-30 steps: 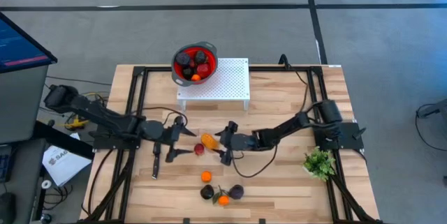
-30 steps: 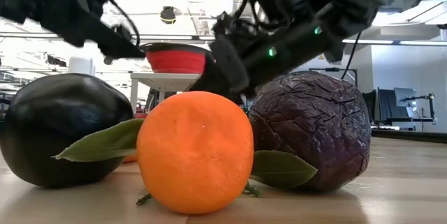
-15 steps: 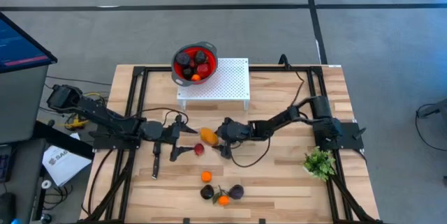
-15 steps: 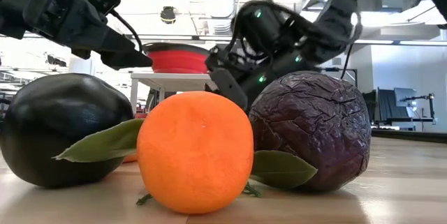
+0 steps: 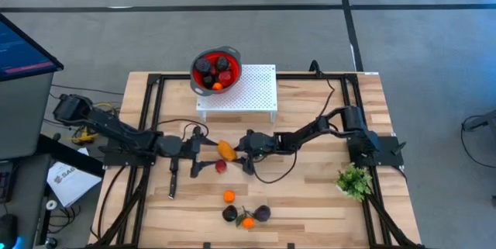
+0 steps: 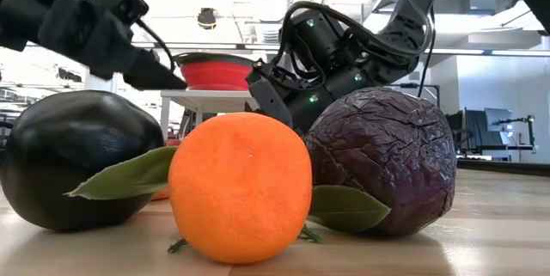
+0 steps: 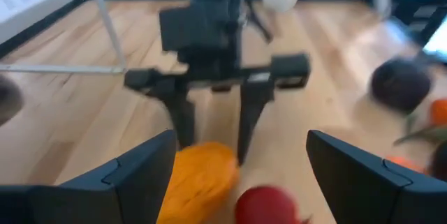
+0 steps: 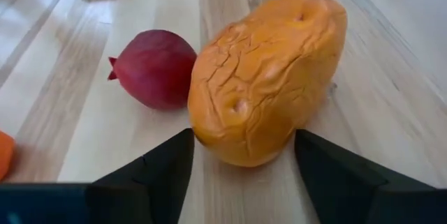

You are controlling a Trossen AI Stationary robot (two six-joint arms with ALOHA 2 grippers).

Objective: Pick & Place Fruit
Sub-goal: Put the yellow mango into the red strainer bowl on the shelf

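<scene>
The oblong orange-yellow piece [image 5: 225, 150] lies on the table between my two grippers, with a red fruit [image 5: 221, 167] just nearer. My right gripper [image 5: 242, 154] is open, and its fingers stand on either side of the piece's [image 8: 269, 77] end, with the red fruit [image 8: 155, 67] beyond. My left gripper [image 5: 199, 159] is open too and faces the piece [image 7: 199, 182] and the red fruit [image 7: 269, 206] from the left without touching them. Several dark and red fruits fill the red bowl [image 5: 195, 78]. My right gripper comes in slanting down from the table's right, along the oblong piece. Its open fingers [image 8: 150, 172] flank the piece's end [image 8: 241, 151]. I cannot tell whether they touch it. The piece lies flat on the table.
The bowl stands on a white perforated stand [image 5: 248, 94] at the far edge. A small orange ball [image 5: 229, 196] and a cluster of a black fruit [image 6: 69, 160], an orange [image 6: 241, 186] and a purple fruit [image 6: 382, 160] lie near the near edge. A green sprig [image 5: 354, 181] lies at the right.
My right gripper has moved toward the table's left and slightly toward the far edge, staying open, and closed in on the oblong piece. The piece has slid a little toward the left and far side along the table.
</scene>
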